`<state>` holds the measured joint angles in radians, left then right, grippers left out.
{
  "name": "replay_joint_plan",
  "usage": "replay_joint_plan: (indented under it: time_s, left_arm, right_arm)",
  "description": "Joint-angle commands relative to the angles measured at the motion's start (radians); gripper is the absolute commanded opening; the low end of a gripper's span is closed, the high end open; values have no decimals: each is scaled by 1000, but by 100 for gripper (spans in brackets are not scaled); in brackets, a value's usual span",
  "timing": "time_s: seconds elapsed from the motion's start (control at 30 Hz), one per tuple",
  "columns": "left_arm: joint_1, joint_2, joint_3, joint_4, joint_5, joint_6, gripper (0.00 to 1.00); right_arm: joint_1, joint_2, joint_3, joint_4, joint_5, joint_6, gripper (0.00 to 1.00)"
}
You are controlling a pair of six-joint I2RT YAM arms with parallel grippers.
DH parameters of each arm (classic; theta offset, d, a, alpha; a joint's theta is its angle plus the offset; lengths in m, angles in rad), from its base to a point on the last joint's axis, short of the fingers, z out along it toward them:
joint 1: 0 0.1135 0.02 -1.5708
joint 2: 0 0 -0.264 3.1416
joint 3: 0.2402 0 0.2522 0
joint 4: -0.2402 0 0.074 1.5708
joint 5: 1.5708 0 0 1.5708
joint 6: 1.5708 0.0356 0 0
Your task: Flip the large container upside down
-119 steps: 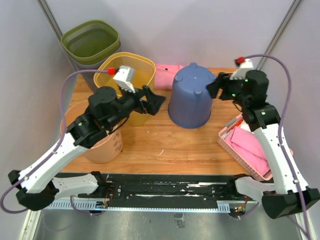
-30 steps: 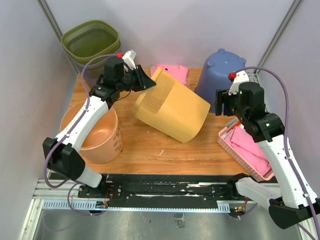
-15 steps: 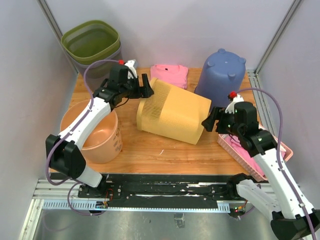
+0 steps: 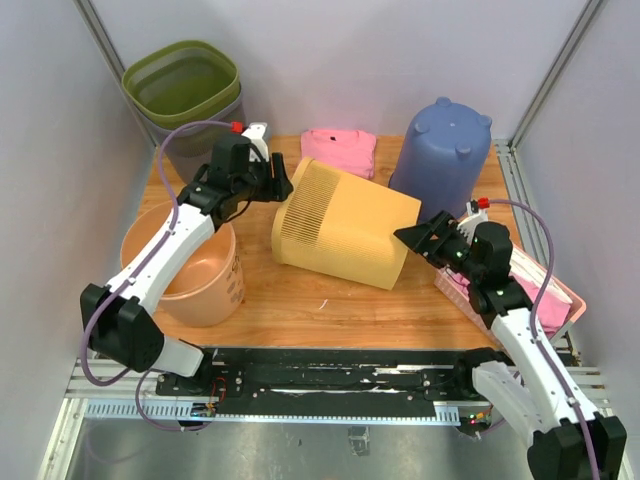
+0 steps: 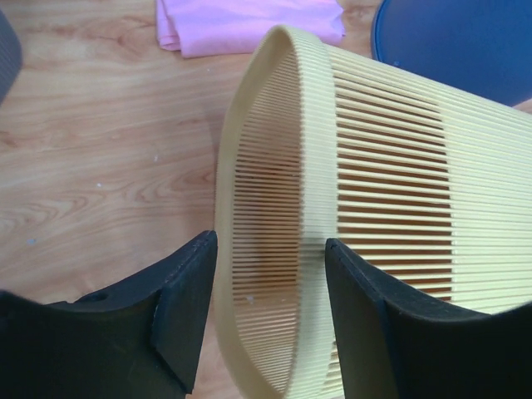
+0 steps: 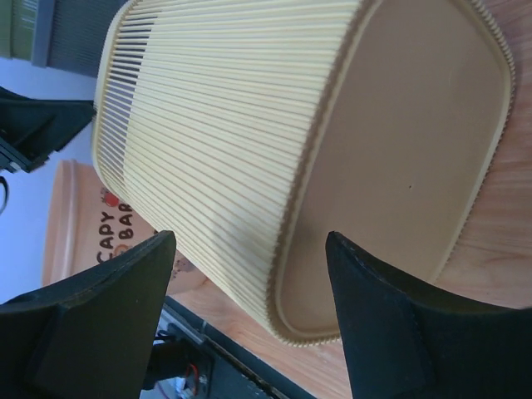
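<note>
1. Basket (image 4: 345,225), yellow, slatted, lying sideways on table (image 4: 290,295), mouth facing left.
2. Left gripper (image 4: 282,184): spread astride rim, clamping nothing.
3. Right gripper (image 4: 408,236): wide, facing base, empty.

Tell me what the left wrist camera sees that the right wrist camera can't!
Left wrist only: the yellow basket's open mouth, a pink cloth and the blue container. Right wrist only: the basket's flat bottom and the peach bucket. Both: the basket's ribbed side, lying on the wooden table, and an open gripper, the left gripper or right gripper.
</note>
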<state>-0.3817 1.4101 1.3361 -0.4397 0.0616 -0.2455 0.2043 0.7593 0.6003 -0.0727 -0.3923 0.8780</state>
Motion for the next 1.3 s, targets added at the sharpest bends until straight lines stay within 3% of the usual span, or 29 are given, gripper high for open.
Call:
replay_joint_plan:
  time_s: [0.0,0.17,0.3,0.63,0.87,1.1,1.27]
  left_arm:
    - [-2,24,-41,38,19,-1,56]
    - [-3,43,-59,50,17,-3,45]
    - [-2,58,-80,63,27,-9,43]
    - [-2,118,-95,122,105,-56,52]
    - [-2,96,-58,98,84,-51,57]
    - [-2,18,13,43,24,-19,70]
    - [-2,-12,39,27,-2,-16,72]
  right_arm:
    - [-47,47,-70,296,-119,167,73]
    - [-50,61,-48,346,-190,194,69]
    - [-49,29,5,344,-244,237,68]
    - [-46,-3,140,368,-271,266,70]
    - [-52,-8,217,-67,-78,-5,70]
    - [-56,55,139,-64,-97,-25,70]
    - [-56,80,127,-61,-110,-42,70]
